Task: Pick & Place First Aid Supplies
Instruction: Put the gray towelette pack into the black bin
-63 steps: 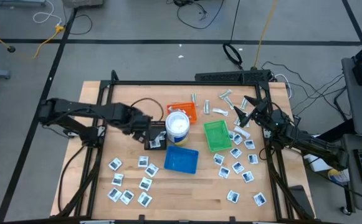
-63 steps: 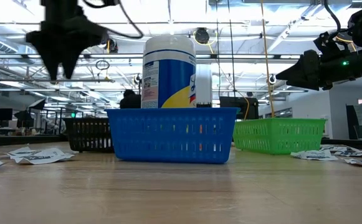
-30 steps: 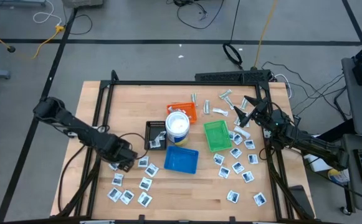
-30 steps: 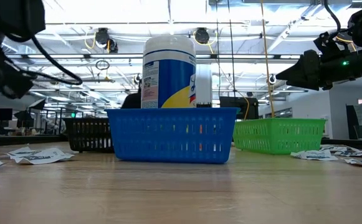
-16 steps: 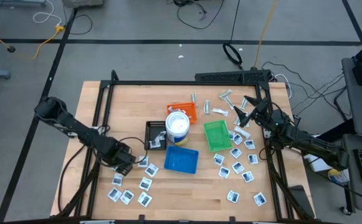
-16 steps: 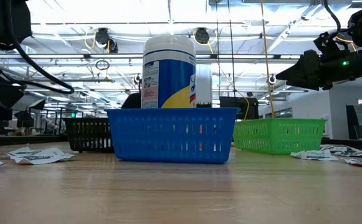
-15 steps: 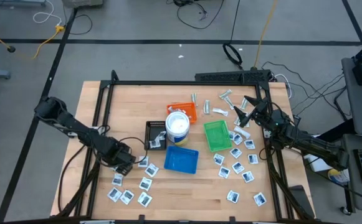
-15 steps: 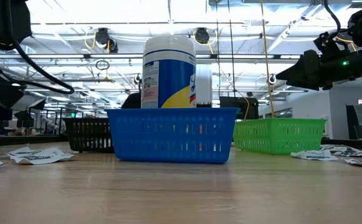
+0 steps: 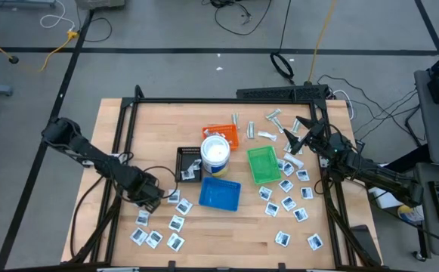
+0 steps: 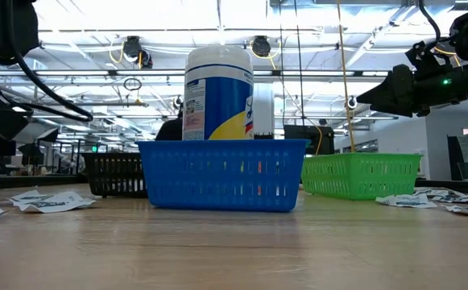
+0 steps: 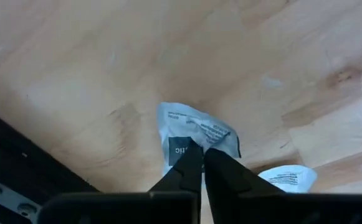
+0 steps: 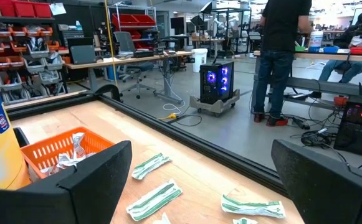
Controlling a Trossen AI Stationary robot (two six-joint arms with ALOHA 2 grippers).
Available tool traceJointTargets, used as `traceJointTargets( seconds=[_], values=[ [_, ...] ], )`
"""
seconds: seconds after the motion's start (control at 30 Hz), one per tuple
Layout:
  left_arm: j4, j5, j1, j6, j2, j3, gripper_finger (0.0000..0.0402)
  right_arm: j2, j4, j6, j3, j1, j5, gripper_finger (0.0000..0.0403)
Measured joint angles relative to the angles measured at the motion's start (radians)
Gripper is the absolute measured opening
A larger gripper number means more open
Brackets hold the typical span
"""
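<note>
Packets [image 9: 175, 223] — small white squares with dark print — lie scattered over the wooden bench [image 9: 151, 136] in two loose groups: one on the left front, near the left tool [image 9: 157, 199], and one on the right, between the green tray [image 9: 263, 164] and the bench's right edge. Narrow wrapped strips [image 9: 273, 115] lie toward the back, near the orange tray [image 9: 229, 134]; the right wrist view shows three strips [image 12: 150, 165] on the wood just beside that orange tray [image 12: 50, 154], which holds some crumpled wrappers.

The left tool is down at the bench, just left of the blue tray [image 9: 220, 193] and in front of the black tray [image 9: 187, 163]. In the left wrist view its two fingers [image 11: 189, 169] are drawn together, tips almost touching, over one packet [image 11: 196, 134] that lies on the wood; whether they pinch its edge I cannot tell. A second packet [image 11: 286, 178] lies just beside it.

The right tool [image 9: 304, 134] hangs above the right rear of the bench, beside the green tray — its fingers [image 12: 90, 171] stand wide apart with nothing between them.

A white tub [image 9: 214, 152] with a blue band stands among the trays, behind the blue tray [image 10: 221, 174] in the low view. A person [image 12: 284, 56] in dark clothes stands at a desk in the room beyond.
</note>
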Motion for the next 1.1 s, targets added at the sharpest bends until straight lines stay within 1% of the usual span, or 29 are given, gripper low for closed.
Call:
traceJointTargets(
  seconds=[0.07,0.23,0.43,0.53,0.67,0.8,0.97,1.1],
  values=[
    [-0.009,-0.021,0.006,0.002,-0.007,0.004,0.0009,0.000,0.000,0.000,0.000,0.000,0.000,0.0380],
    [-0.035,-0.109,0.037,0.036,-0.050,0.051,0.0005,0.000,0.000,0.000,0.000,0.000,0.000,0.0380],
    [-0.142,-0.236,0.096,0.119,-0.114,0.138,0.0003,0.000,0.000,0.000,0.000,0.000,0.000,0.0380],
    [-0.181,-0.314,0.124,0.185,-0.142,0.184,0.0002,0.000,0.000,0.000,0.000,0.000,0.000,0.0380],
    [-0.189,-0.379,0.162,0.332,-0.157,0.224,0.0002,0.000,0.000,0.000,0.000,0.000,0.000,0.0380],
    [-0.159,-0.395,0.214,0.558,-0.156,0.242,0.0002,0.000,0.000,0.000,0.000,0.000,0.000,0.0380],
    [-0.014,-0.419,0.306,0.793,-0.146,0.244,0.0002,0.000,0.000,0.000,0.000,0.000,0.000,0.0380],
    [0.107,-0.434,0.360,0.939,-0.107,0.245,0.0002,0.000,0.000,0.000,0.000,0.000,0.000,0.0380]
  ],
)
